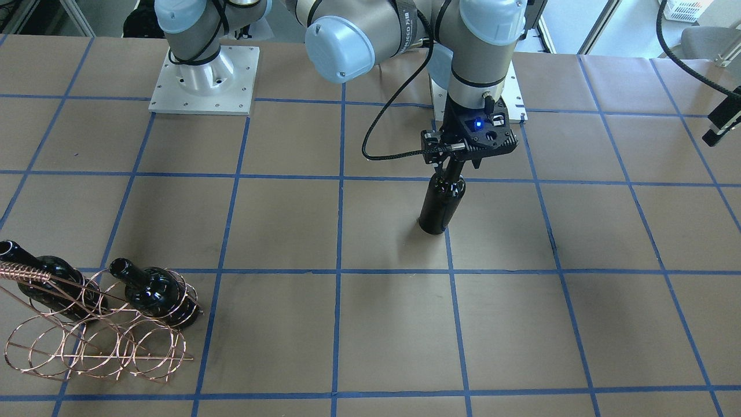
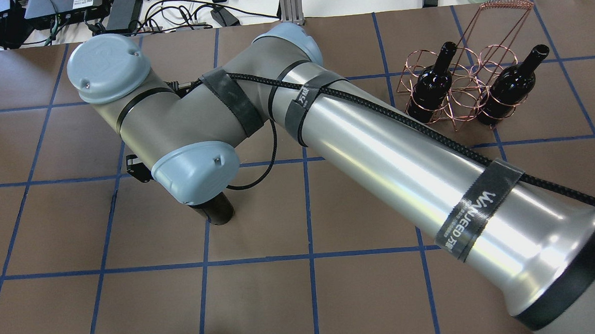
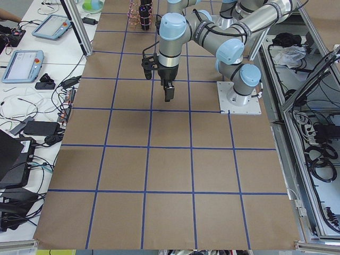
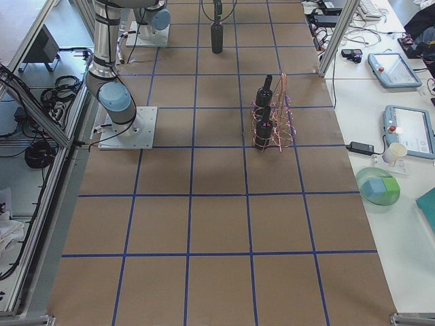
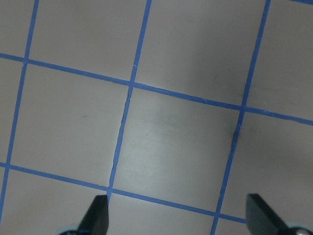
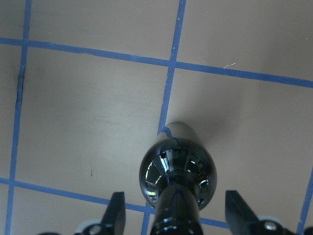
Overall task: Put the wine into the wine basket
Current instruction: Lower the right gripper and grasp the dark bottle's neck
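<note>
Only legible text I can log: white lettering reading roughly "WANJEED", plus Chinese characters I cannot resolve, on the black strap [image 2: 473, 218] round the right arm [image 2: 392, 153]; characters alone on a second strap [image 2: 302, 100]; and "…EED" on the front-view strap [image 1: 407, 26].
</note>
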Controlling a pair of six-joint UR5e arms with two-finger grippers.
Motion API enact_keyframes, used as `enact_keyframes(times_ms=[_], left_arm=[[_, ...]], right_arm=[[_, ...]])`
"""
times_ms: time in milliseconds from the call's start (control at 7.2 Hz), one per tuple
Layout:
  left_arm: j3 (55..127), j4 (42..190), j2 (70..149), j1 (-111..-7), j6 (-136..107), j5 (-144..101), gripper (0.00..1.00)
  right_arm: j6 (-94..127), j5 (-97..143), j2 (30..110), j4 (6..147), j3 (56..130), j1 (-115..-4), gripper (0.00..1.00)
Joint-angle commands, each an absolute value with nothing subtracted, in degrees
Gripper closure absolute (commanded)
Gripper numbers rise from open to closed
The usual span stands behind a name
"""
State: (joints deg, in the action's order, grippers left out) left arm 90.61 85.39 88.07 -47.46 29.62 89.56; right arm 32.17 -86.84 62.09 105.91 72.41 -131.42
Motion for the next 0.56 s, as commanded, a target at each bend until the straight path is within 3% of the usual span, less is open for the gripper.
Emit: enact_keyframes(times_ms=[0, 417], left_arm=[[90.62, 85.34, 88.07, -47.46, 29.62, 89.56, 0.0], [90.62, 85.43, 88.07, -47.46, 29.62, 89.56, 0.0]], right_arm=[[32.08, -86.57, 61.61, 105.91, 72.42, -131.4, 0.45], [31.73, -86.22, 61.7, 105.91, 72.42, -131.4, 0.94]])
